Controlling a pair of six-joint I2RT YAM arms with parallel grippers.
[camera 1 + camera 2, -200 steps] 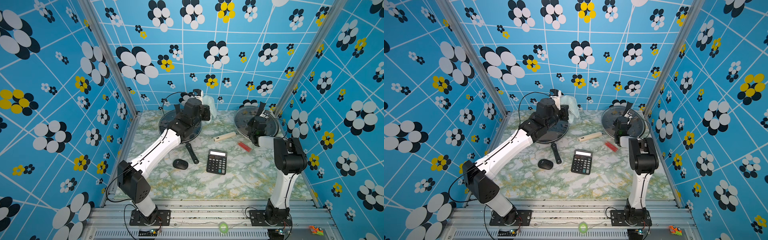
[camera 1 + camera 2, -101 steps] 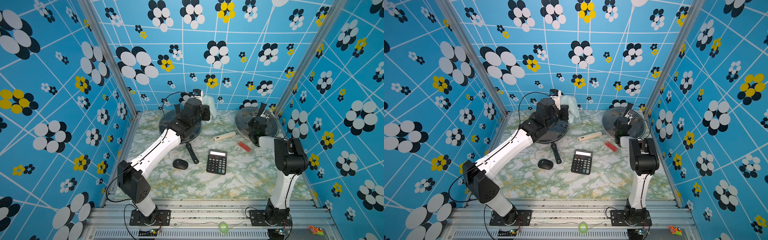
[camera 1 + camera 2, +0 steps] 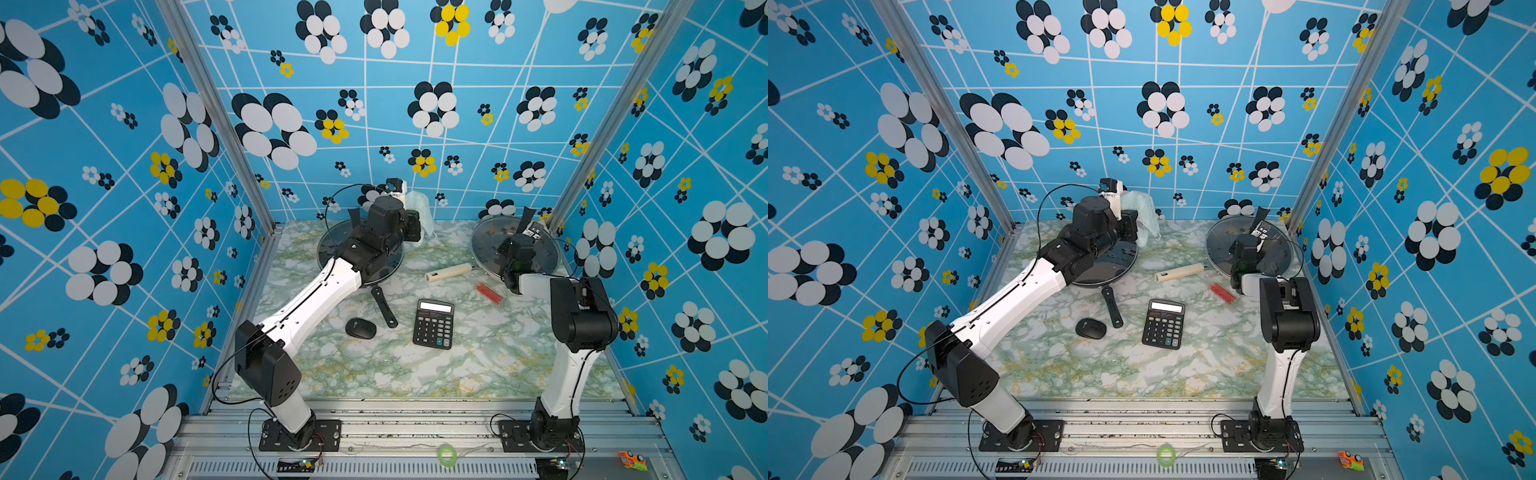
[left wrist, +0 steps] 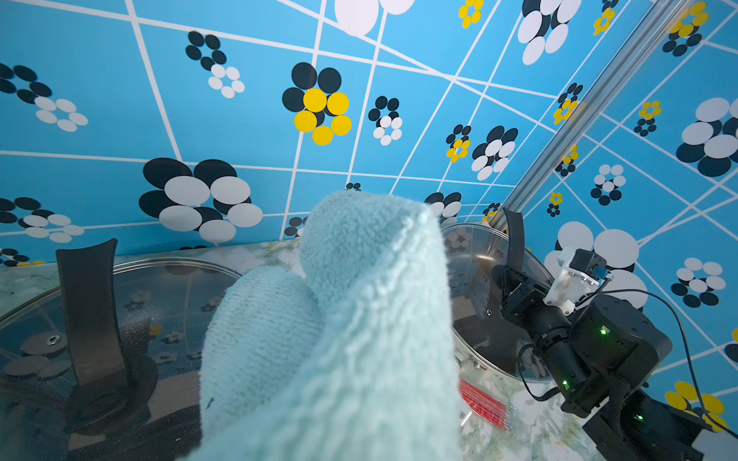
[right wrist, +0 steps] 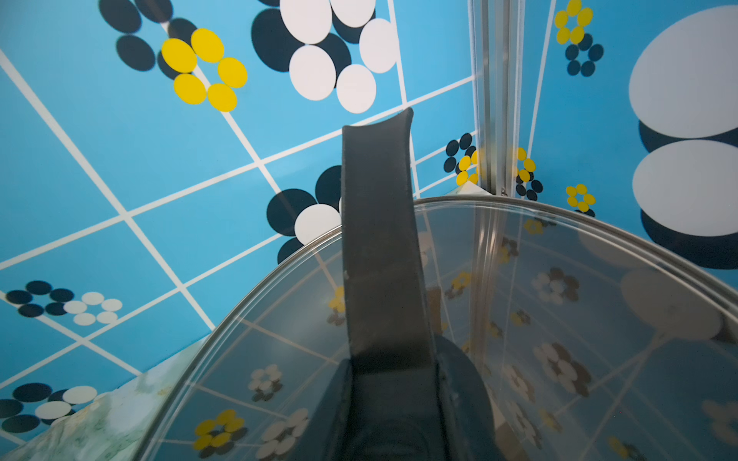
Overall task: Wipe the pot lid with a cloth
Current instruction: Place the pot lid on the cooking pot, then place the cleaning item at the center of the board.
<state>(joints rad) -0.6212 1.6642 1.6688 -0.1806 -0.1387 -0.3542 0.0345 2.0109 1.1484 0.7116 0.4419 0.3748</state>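
The pot lid (image 3: 486, 245) is a glass disc with a steel rim, raised and tilted at the back right. My right gripper (image 3: 527, 232) is shut on its black handle (image 5: 379, 247), and the glass (image 5: 559, 319) fills the lower part of the right wrist view. The cloth (image 3: 419, 208) is pale mint-green terry and hangs from my left gripper (image 3: 1121, 199), which is shut on it at the back middle, above the table. In the left wrist view the cloth (image 4: 359, 319) hides the jaws, and the pot lid (image 4: 475, 271) stands apart from it near the right arm.
Under my left arm lies a black frying pan (image 3: 384, 307) with its own glass lid (image 4: 88, 303). A calculator (image 3: 434, 324), a black mouse (image 3: 360, 328), a wooden-handled tool (image 3: 449, 272) and a red packet (image 3: 489, 293) lie mid-table. Patterned walls close three sides.
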